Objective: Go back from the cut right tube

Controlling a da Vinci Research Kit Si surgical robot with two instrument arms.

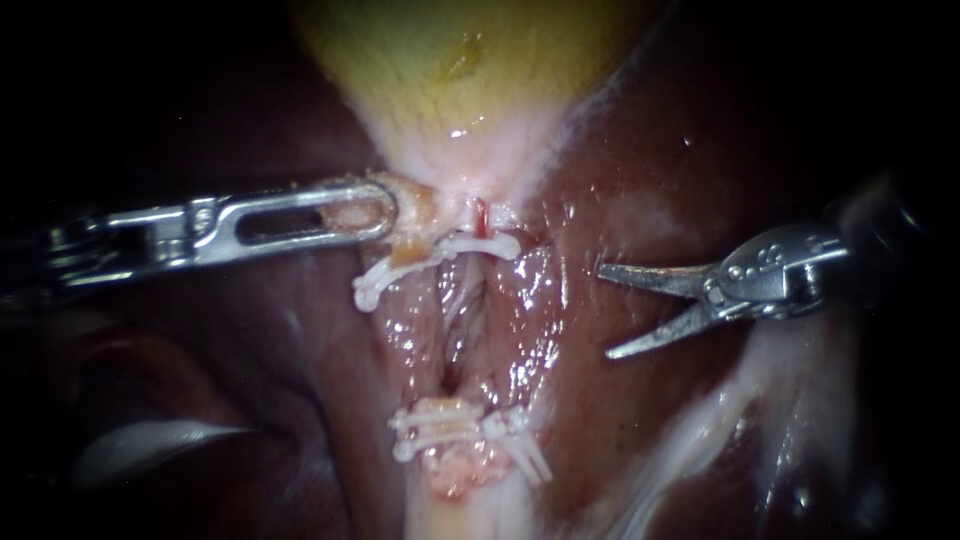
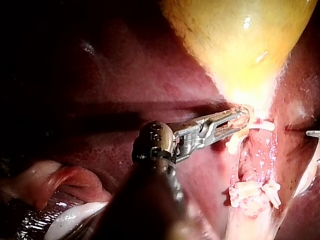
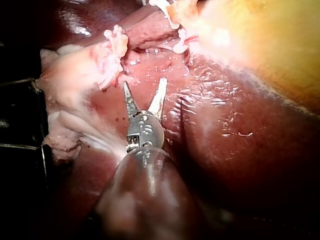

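Endoscope: my right instrument [image 1: 606, 311], claw wide and empty, hangs near the cut tube [image 1: 452, 472] and its clips [image 1: 440, 425].

Left wrist: my left instrument [image 2: 239, 118], claw clamped on the gallbladder [image 2: 235, 45] neck.

Right wrist: the wide claw sits apart from the clipped stump ahead.

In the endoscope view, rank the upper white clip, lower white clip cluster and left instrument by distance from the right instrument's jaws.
1-2. Too close to call: upper white plastic clip, up-left of the right instrument; lower white clip cluster, down-left of it.
3. Farthest: left instrument, beyond the upper clip, jaws shut on the yellow gallbladder at its pale neck.
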